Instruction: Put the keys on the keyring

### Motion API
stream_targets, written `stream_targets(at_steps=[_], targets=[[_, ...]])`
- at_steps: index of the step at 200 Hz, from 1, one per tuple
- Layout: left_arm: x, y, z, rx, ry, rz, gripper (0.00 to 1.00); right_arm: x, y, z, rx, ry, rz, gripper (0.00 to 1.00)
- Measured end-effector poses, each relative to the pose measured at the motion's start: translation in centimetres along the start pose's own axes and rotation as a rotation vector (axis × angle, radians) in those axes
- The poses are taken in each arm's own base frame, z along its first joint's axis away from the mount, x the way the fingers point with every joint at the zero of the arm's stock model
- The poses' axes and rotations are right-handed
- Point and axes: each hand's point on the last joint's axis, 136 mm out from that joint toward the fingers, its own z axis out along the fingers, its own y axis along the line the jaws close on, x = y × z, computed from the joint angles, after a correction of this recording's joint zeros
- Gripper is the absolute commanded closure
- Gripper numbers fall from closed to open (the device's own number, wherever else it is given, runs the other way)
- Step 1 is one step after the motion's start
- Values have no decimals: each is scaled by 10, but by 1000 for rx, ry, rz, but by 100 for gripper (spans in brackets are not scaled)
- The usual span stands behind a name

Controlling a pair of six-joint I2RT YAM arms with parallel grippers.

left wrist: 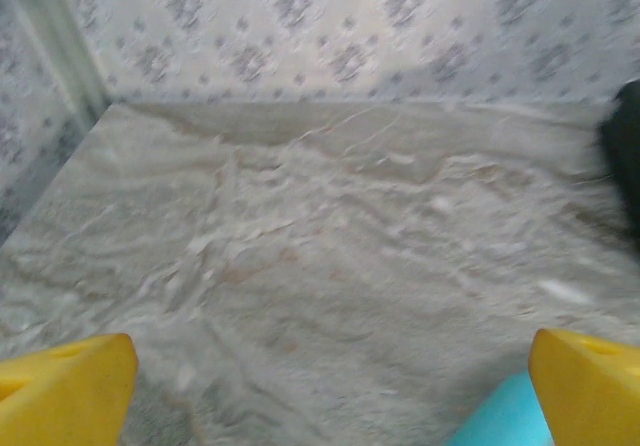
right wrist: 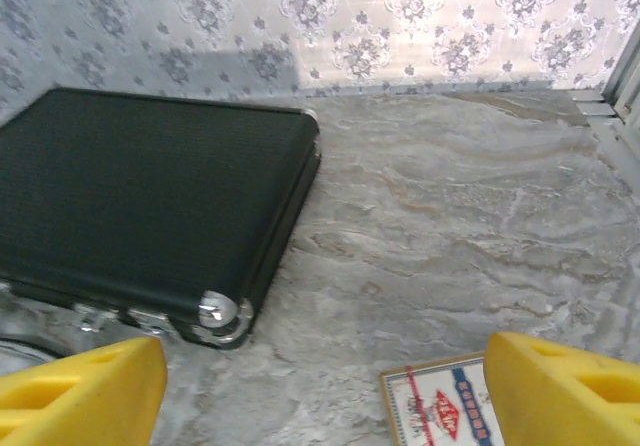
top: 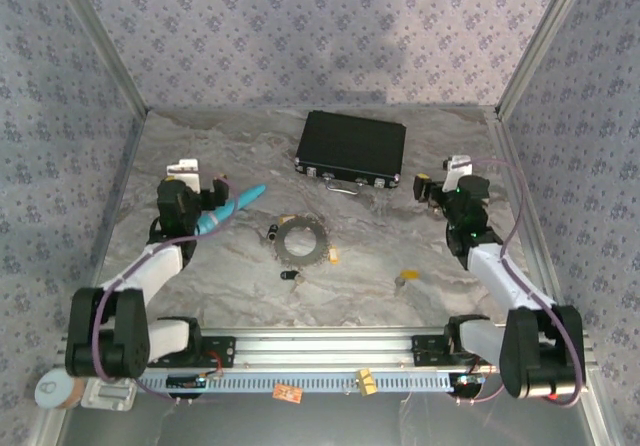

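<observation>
The keyring (top: pixel 302 237), a flat grey metal ring with a notched rim, lies at the middle of the marble table. Small keys lie loose around it: a dark one (top: pixel 272 232) at its left edge, another dark one (top: pixel 291 277) in front, a yellow-headed one (top: pixel 333 258) to its right, and a tan one (top: pixel 405 278) farther right. My left gripper (top: pixel 203 183) is open at the left, with a teal stick (top: pixel 232 209) beside its right finger (left wrist: pixel 590 386). My right gripper (top: pixel 438 183) is open at the right, with nothing between its fingers (right wrist: pixel 565 391).
A black rectangular case (top: pixel 350 148) lies behind the ring, its near corner (right wrist: pixel 225 311) close to my right gripper's left finger. A small printed card (right wrist: pixel 440 406) lies under the right gripper. Two small tags (top: pixel 287 393) rest on the front rail. Patterned walls enclose the table.
</observation>
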Motion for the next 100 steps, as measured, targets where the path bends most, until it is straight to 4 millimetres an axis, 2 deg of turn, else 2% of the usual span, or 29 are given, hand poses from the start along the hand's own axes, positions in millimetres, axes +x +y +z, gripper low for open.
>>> stream_targets(at_steps=[20,41,71,89,100], targets=[[-5,-23,-11,74,13,-23,1,9,18,-4,-34,102,93,25],[7,-47,-20,146,81,-77,1,32,36,-8,-53,258,153,46],[37,-81,-37,222,230,-149,1,64,64,-16,-89,468,211,47],[56,-101,-51,255,325,-170,3,81,95,-23,-146,573,198,47],[64,-110,-59,265,371,-180,4,91,117,-30,-187,628,169,53]])
